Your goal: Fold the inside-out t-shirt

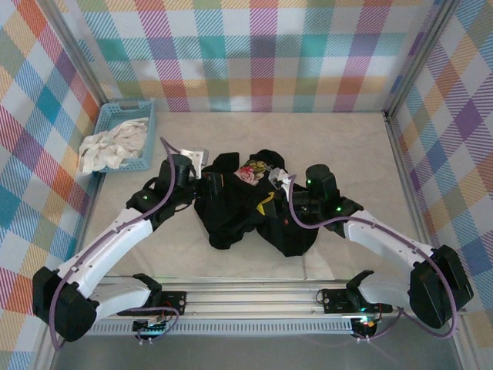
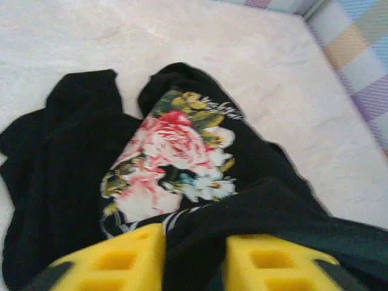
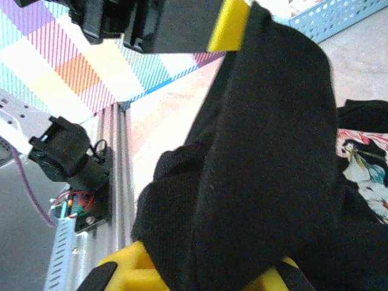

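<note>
a: from above, where's the inside-out t-shirt (image 1: pixel 231 220)?
b: crumpled in a black heap in the middle of the table (image 1: pixel 347 146), somewhat nearer the near edge. its longer spread runs left to right. collar and hem can't be made out, so i can't tell which way it points. a floral print (image 1: pixel 250 173) shows at the heap's far side, the right gripper's yellow finger (image 1: pixel 266 206) near its middle.
a: the arms?
b: the left gripper (image 1: pixel 206 181) meets the heap's left side, the right gripper (image 1: pixel 289 189) its right side. a blue basket (image 1: pixel 127 105) of plastic lattice sits in the far-left corner, with a white-cream cloth (image 1: pixel 112 146) spilling over its rim.
a: left wrist view?
b: soft matte knit, bunched in thick rolls. the print is pink roses with green leaves and white blossoms. a line of script along its edge is too blurred to read. the yellow fingers (image 2: pixel 121 257) stand apart with a fold of shirt between them; whether they pinch it i cannot tell.
a: right wrist view?
b: the yellow fingers (image 3: pixel 121 270) are clenched on the shirt, and a broad black fold rises from them to the left gripper's yellow finger up top. beside it runs the ribbed aluminium rail (image 3: pixel 119 139) at the near edge.
</note>
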Robot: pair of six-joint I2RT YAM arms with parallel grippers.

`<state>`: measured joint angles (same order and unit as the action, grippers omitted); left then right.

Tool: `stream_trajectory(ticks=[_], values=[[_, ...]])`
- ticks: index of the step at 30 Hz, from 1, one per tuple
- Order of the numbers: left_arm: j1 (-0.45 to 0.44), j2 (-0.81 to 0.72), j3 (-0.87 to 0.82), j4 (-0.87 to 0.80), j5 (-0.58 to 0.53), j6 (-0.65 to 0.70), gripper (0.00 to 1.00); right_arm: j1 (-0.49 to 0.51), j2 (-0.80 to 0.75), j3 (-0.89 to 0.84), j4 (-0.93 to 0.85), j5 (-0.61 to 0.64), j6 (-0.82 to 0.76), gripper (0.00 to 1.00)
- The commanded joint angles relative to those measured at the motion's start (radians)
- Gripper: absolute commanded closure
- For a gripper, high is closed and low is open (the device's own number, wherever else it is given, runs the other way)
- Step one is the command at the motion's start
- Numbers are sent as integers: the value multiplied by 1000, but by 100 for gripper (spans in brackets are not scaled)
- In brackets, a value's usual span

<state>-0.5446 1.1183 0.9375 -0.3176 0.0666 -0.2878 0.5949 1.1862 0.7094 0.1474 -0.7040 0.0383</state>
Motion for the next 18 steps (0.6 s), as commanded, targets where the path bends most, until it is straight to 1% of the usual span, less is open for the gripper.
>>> stream_trajectory(ticks=[1,5,8,11,13,15,16,18], values=[[-62,-12,34,-89,-147,48,60,-9,15,6,84,-86,37,100],[-137,-71,-6,-135,-228,49,49,-13,37,20,74,-69,40,100],[-183,-130,-44,-147,-231,28,44,-17,48,25,68,-54,42,100],[-233,-168,-82,-123,-165,31,43,-20,55,33,58,-50,41,100],[-253,-170,-104,-84,-59,51,45,-19,55,35,57,-49,41,100],[-255,-149,-110,-52,45,64,48,-21,54,35,55,-44,41,100],[-255,-132,-104,-46,79,68,48,-21,54,37,51,-44,40,100],[-256,-95,-91,-52,101,77,48,-21,49,36,44,-41,38,100]])
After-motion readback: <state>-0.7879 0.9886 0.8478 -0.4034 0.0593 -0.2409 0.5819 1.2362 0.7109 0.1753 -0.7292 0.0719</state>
